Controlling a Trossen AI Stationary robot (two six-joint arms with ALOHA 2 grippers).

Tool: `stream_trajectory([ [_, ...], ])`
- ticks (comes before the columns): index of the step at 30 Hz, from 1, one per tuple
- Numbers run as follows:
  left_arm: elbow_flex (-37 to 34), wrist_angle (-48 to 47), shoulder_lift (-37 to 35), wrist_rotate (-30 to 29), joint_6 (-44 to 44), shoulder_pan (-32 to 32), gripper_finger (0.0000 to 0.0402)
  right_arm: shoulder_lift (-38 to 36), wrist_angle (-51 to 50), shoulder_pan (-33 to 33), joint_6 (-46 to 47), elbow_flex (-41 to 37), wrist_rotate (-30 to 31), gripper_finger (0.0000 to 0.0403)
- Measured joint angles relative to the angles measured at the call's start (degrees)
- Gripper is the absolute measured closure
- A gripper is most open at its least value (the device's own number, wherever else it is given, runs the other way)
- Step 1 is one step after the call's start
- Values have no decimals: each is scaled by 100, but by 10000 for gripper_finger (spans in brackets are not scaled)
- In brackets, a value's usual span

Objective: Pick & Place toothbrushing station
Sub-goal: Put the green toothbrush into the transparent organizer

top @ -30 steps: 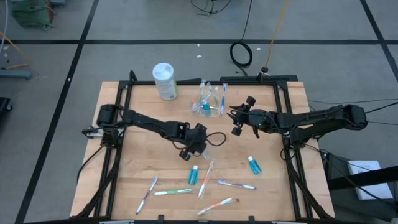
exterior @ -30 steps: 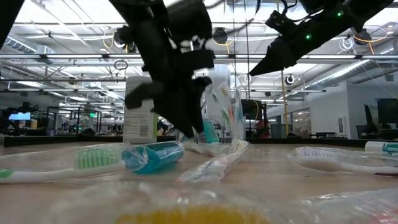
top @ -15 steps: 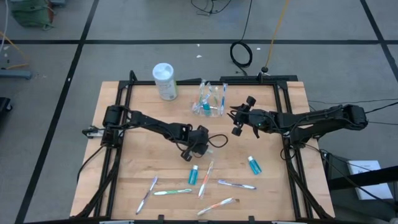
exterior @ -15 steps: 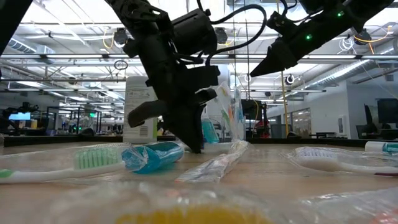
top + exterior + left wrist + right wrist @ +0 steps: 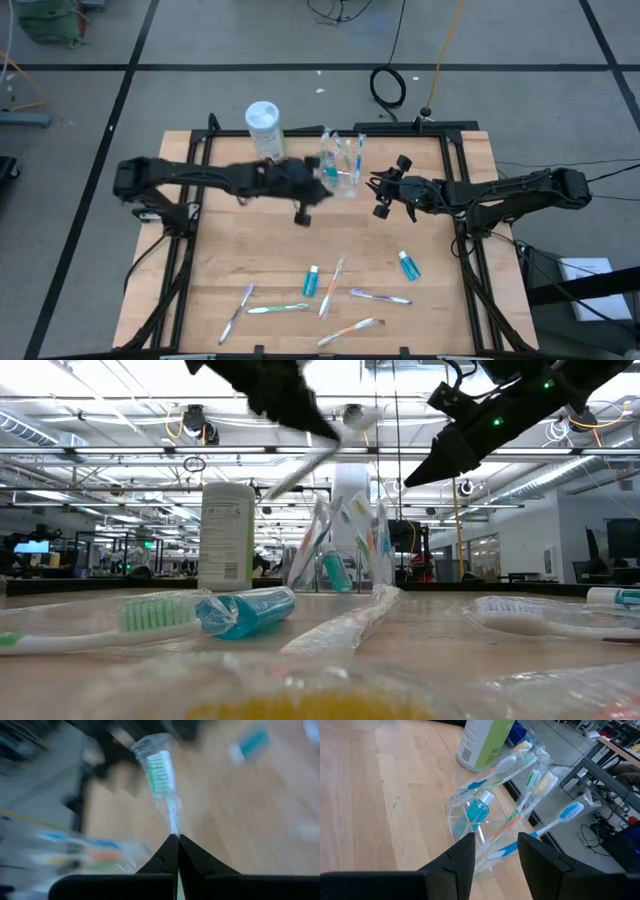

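The clear cup [image 5: 341, 172] stands near the table's far edge, with several toothbrushes and a blue tube in it [image 5: 476, 813]. My left gripper [image 5: 312, 182] hovers just left of the cup, shut on a wrapped toothbrush [image 5: 161, 775] with green bristles. My right gripper [image 5: 381, 196] waits open to the right of the cup [image 5: 470, 827], its fingers pointing at it with nothing between them. In the low view the held toothbrush [image 5: 300, 465] slants down from the left gripper [image 5: 322, 428] above the cup [image 5: 345, 550]. My left gripper pinches the wrapped toothbrush by its handle [image 5: 173, 827] between the tips of its two fingers. The brush runs on straight ahead of the fingertips, its bristle head [image 5: 159, 770] at the free end. It is lifted clear of the table and hangs slanted.
A white canister [image 5: 265, 128] stands left of the cup at the far edge. On the near half of the table lie several loose toothbrushes [image 5: 332, 284] [image 5: 278, 308] [image 5: 380, 296] and two blue tubes [image 5: 311, 280] [image 5: 408, 265]. Bare wood shows mid-table.
My left gripper has shut on a toothbrush lying mid-table. It has then risen fast and swung toward the far edge, up beside the cup, with the toothbrush lifted clear.
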Motion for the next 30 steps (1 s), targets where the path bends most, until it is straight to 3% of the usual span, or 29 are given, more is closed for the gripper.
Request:
stream_trajectory([
  [4, -594, 1304, -463, 166, -178, 491, 400, 2, -7, 0, 19, 0, -2, 264],
  [9, -1931, 4876, -336, 124, -843, 1007, 400, 2, -9, 0, 149, 0, -4, 264],
  [13, -2818, 6951, 165, -767, -1021, 1172, 400, 2, 0, 0, 149, 0, -3, 264],
  [16, -3142, 8038, 604, -957, -1199, 1238, 400, 2, 3, 0, 151, 0, -6, 264],
  [24, -3018, 9066, 1904, -1150, -1380, 1218, 401, 2, -6, 0, 173, 0, -9, 264],
  [30, -3038, 8990, 2148, -2328, -1755, 1087, 400, 2, -15, 0, 170, 0, -9, 264],
])
